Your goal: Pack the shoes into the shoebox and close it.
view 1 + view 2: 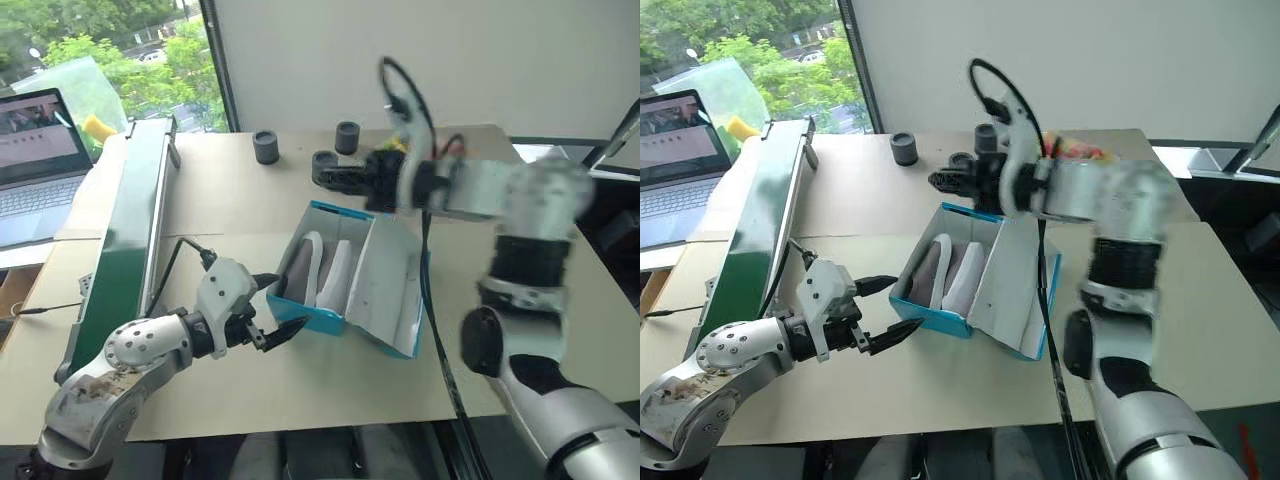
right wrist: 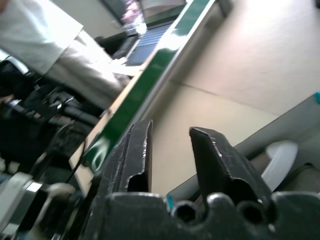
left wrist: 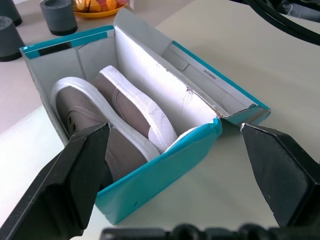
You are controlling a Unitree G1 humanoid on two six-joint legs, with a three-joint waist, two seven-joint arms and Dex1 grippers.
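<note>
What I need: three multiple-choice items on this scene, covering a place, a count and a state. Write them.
1. Where are the shoes?
A. On the green conveyor
B. Inside the box
C. On the laptop

2. How many shoes are there?
A. One
B. Two
C. Four

3. How is the box's lid?
A. Open
B. Shut flat
C. Taped down

Answers:
1 B, since both lie side by side between the box's white walls.
2 B, since two white-edged soles show.
3 A, since the lid leans away and its white inside shows.
</note>
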